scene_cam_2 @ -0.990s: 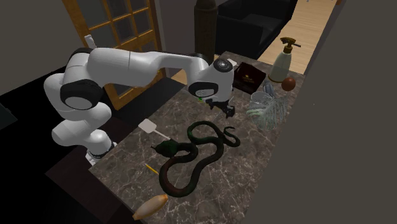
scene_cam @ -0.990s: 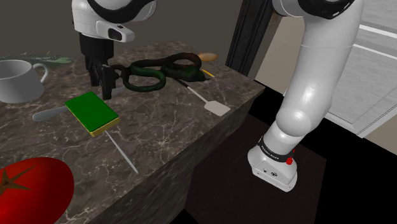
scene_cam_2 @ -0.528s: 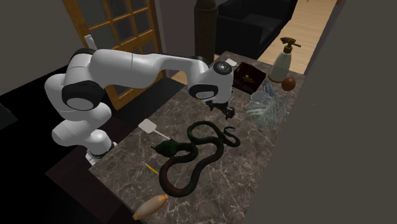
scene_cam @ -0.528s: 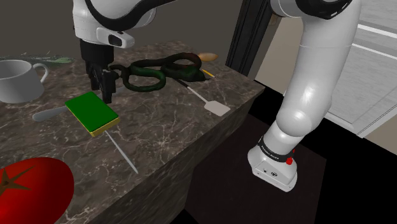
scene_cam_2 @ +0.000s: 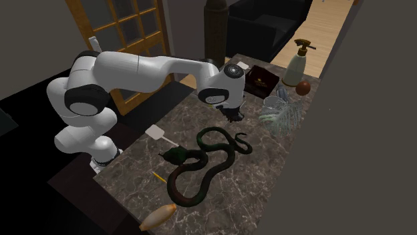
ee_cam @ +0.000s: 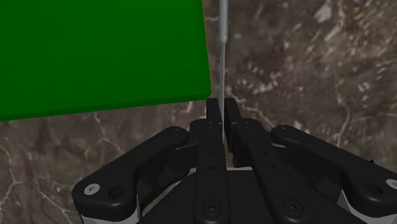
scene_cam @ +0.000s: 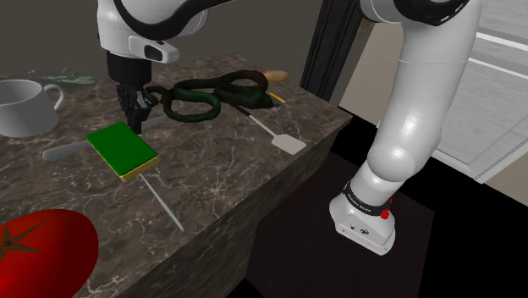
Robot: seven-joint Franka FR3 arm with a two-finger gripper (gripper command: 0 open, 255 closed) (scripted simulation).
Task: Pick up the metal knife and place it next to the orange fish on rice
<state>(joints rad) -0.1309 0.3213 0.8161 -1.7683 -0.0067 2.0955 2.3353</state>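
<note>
Two jaws, apart a moment ago, now pinch the knife [ee_cam: 222, 38] just beside the green block [ee_cam: 102, 57], so the gripper [ee_cam: 222, 112] seems ready to lift

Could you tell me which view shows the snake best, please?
The second exterior view: the whole snake lies unobstructed on the counter. The shoulder view shows it foreshortened and farther off, its coils overlapping.

no lettering, number or brand can be read anywhere on the dark stone-patterned counter [scene_cam: 228, 173] or the things on it. a dark band [scene_cam: 361, 201] low on the white arm [scene_cam: 423, 102] carries pale marks (too small to read), and the spray bottle [scene_cam_2: 299, 60] shows no legible label.
</note>
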